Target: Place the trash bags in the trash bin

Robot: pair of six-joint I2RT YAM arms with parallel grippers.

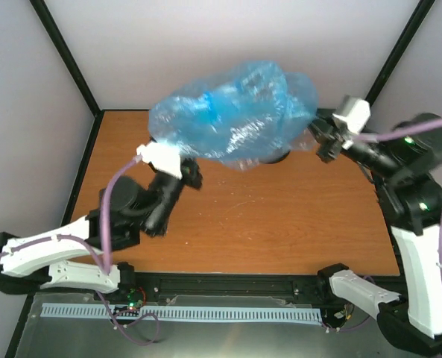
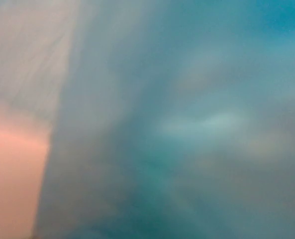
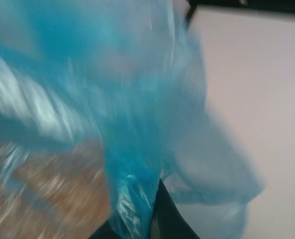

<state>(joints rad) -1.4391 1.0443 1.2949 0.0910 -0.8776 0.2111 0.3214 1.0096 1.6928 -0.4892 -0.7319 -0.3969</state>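
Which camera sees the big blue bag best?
The top external view: the whole trash bag shows, puffed up above the table. The left wrist view gives only blue blur; the right wrist view, a bunched-up piece close up.

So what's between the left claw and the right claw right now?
The light-blue trash bag, billowed and lifted above the table, spans the whole stretch from left claw to right claw. The top external view shows it.

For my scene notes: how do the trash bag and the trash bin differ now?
The trash bag is light blue and translucent; the trash bin is black. The bag billows in full view above the table; the bin is nearly hidden under it, only a dark edge showing. Both are at the far side.
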